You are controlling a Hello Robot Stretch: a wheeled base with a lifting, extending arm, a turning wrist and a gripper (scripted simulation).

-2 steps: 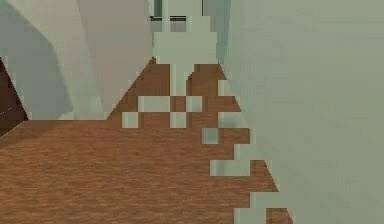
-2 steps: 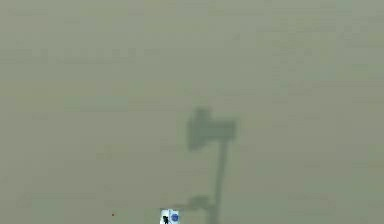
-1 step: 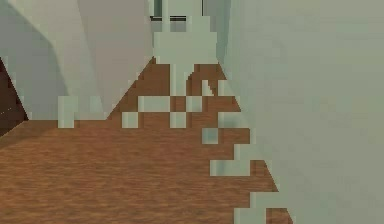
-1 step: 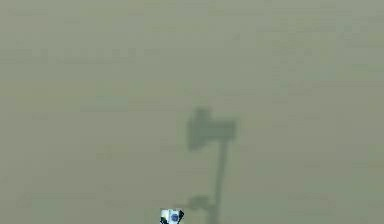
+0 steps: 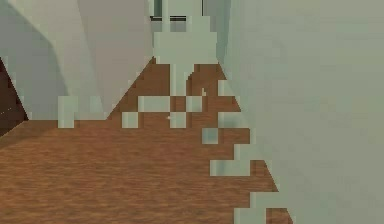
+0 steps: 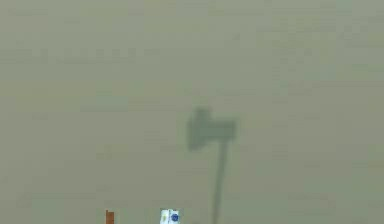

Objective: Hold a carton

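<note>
Pale grey-green wall (image 5: 320,90) crowds the brown wooden floor's (image 5: 110,170) right; turning here could perhaps scrape it; the gripper's grasp I cannot tell

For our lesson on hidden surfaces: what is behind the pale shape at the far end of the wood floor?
Behind the pale shape a pale wall shows above it, with wood floor at its sides. Whatever stands directly behind it is covered.
</note>
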